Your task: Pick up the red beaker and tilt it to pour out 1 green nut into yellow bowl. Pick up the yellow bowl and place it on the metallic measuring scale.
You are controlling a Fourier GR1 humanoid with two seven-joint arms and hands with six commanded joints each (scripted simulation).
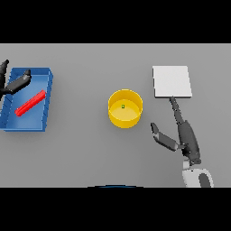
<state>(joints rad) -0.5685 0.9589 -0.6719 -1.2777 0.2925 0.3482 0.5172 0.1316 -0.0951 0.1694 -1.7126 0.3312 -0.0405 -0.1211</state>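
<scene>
A: What sits nearest on the grey desk?

B: The right robot hand, low on the right, fingers straight and close together, thumb pointing toward the yellow bowl and holding nothing.

A: And the bowl itself?

B: Mid-desk, upright, with one small green nut lying on its floor.

A: Where is the red beaker?

B: On its side, slantwise, inside the blue tray at the left. I cannot tell whether anything is in it.

A: The other hand?

B: The left robot hand is over the tray's far corner, fingers relaxed and loose, apart from the beaker.

A: Farther back?

B: The metallic measuring scale, a pale square plate, lies right of the bowl; the right hand's fingertips reach its near edge.
</scene>
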